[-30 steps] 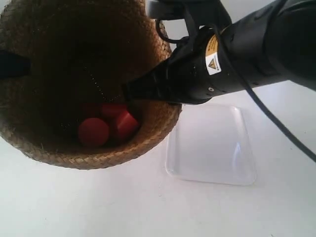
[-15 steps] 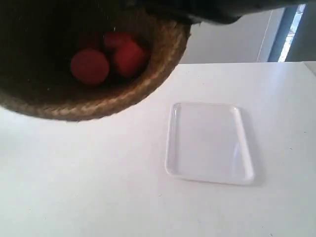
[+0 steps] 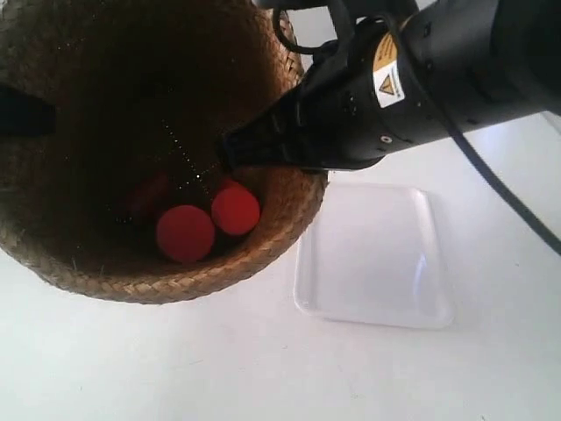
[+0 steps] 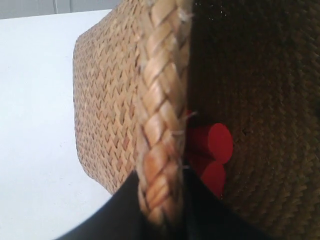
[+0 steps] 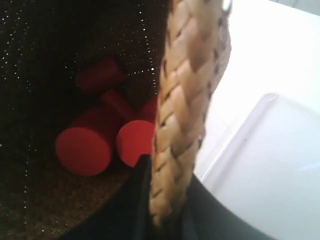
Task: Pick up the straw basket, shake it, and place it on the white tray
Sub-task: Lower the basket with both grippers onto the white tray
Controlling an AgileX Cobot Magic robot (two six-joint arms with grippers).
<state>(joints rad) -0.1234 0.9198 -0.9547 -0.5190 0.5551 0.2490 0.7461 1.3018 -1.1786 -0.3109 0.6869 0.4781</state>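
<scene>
The straw basket [image 3: 131, 263] hangs in the air close to the exterior camera, its dark inside facing it. Red cylinders [image 3: 186, 233] lie at its bottom. The left gripper [image 4: 162, 210] is shut on the braided rim [image 4: 162, 125], one finger outside and one inside. The right gripper [image 5: 167, 210] is shut on the opposite rim [image 5: 185, 100] in the same way. In the exterior view the arm at the right [image 3: 394, 88] reaches onto the rim. The white tray [image 3: 377, 259] lies flat on the table beside and below the basket, and shows as the tray [image 5: 270, 165] in the right wrist view.
A white tabletop [image 3: 219, 368] spreads under everything. The red cylinders [image 5: 82, 150] show in the right wrist view, and the cylinders [image 4: 212, 142] also in the left wrist view. A pale wall stands behind the table.
The basket rose high toward the camera half a second ago and has dropped back down. The red cylinders have shifted inside it. Both grippers kept their hold on the rim.
</scene>
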